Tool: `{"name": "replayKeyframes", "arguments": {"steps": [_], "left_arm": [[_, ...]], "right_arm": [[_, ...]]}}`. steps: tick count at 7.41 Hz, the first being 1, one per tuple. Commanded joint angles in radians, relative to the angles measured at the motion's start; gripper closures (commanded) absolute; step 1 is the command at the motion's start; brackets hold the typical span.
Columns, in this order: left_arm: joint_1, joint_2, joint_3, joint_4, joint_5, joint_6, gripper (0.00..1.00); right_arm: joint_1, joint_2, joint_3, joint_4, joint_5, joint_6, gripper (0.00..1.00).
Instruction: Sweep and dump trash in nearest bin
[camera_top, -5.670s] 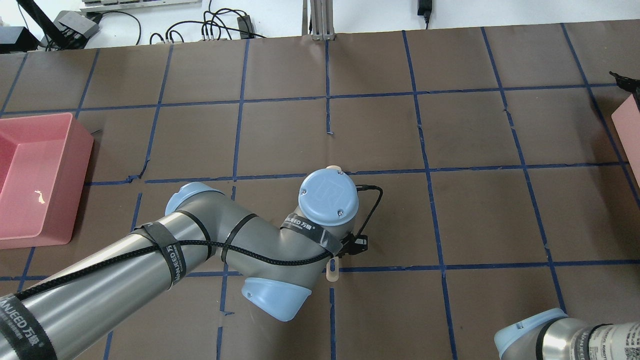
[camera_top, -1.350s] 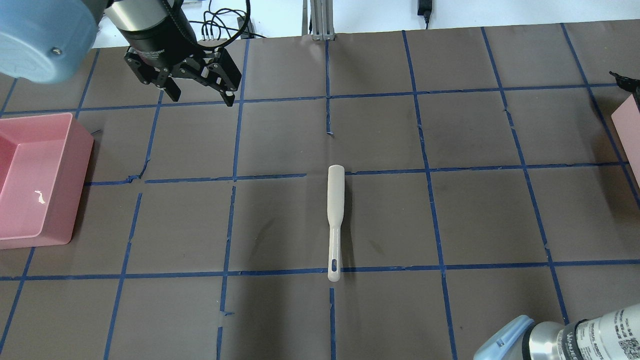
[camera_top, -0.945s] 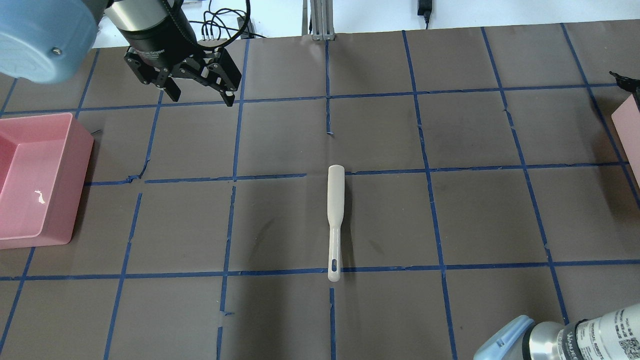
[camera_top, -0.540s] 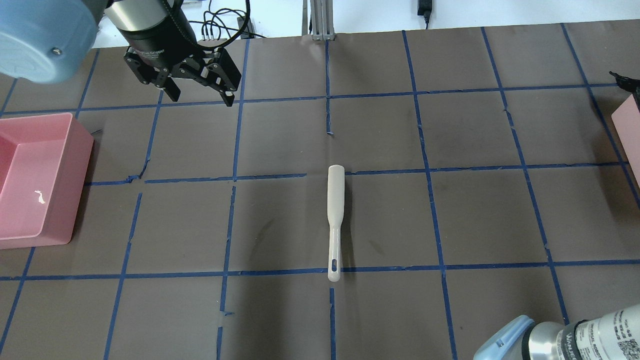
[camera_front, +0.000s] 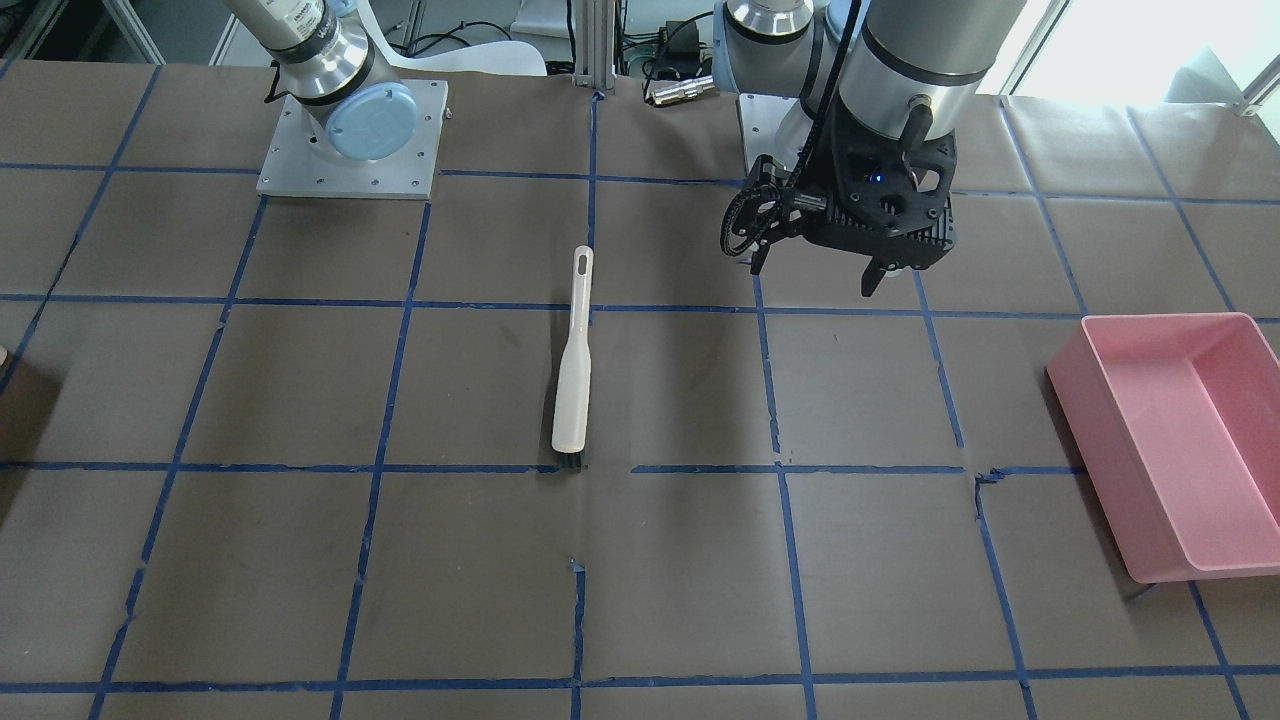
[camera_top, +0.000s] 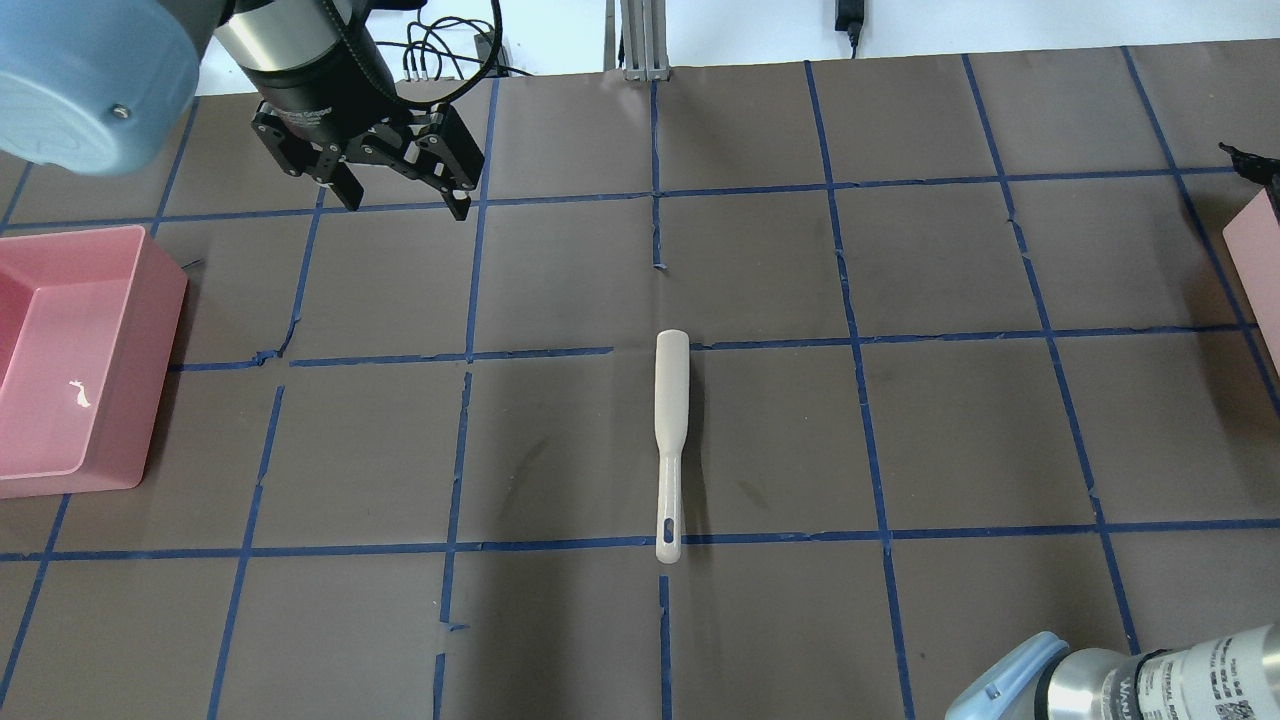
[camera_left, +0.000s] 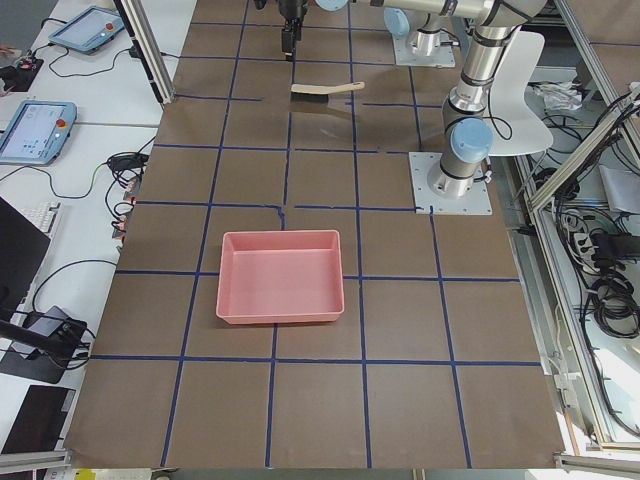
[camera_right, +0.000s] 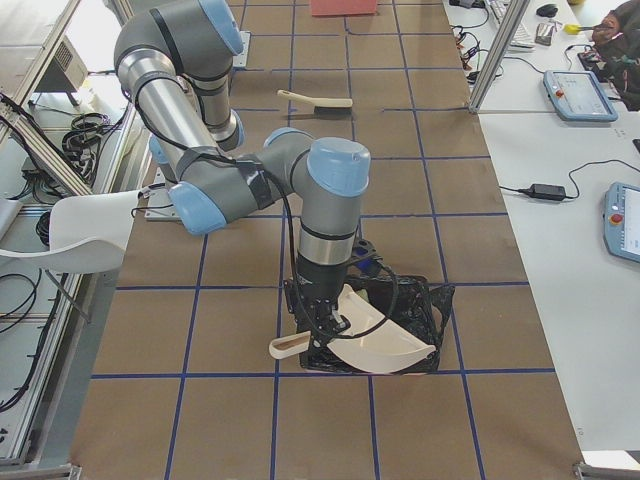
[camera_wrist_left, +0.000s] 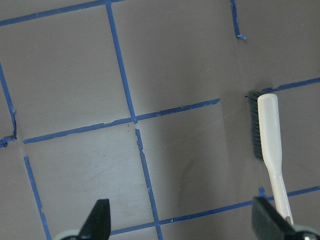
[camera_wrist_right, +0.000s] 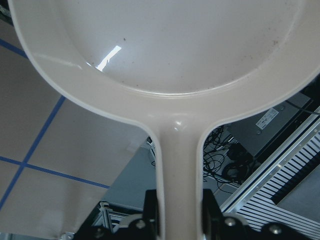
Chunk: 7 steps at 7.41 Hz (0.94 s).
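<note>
Brush (camera_top: 670, 440): flat at centre of table (camera_top: 900, 440). Left gripper (camera_top: 405, 200): spread, empty, raised. Right gripper (camera_wrist_right: 179, 210): pinching dustpan (camera_wrist_right: 170, 45) handle. Likely wrap-up; tip dustpan to empty it into the bag-lined bin, keep hold of it.

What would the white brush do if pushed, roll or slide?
The brush probably slides, not rolls: it is long and flattish, with bristles along its head. It looks like stiff plastic, so likely light. Pushed near one end, it may spin.
</note>
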Motion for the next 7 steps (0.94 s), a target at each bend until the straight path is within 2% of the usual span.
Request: {"name": "replayKeyframes", "arguments": {"steps": [1,2,4,7], "left_arm": [[0.000,0.001,-0.004,0.002,-0.001,0.000,0.00],[-0.002,0.001,-0.004,0.002,-0.001,-0.002,0.00],[-0.002,0.001,-0.004,0.002,-0.001,0.000,0.00],[-0.002,0.001,-0.004,0.002,-0.001,0.000,0.00]], "right_arm": [[0.048,-0.115,0.126,0.034,0.062,0.218,0.86],[0.085,-0.149,0.159,0.098,0.071,0.328,0.86],[0.216,-0.189,0.166,0.238,0.073,0.537,0.87],[0.393,-0.189,0.187,0.313,0.166,0.760,0.87]]}}
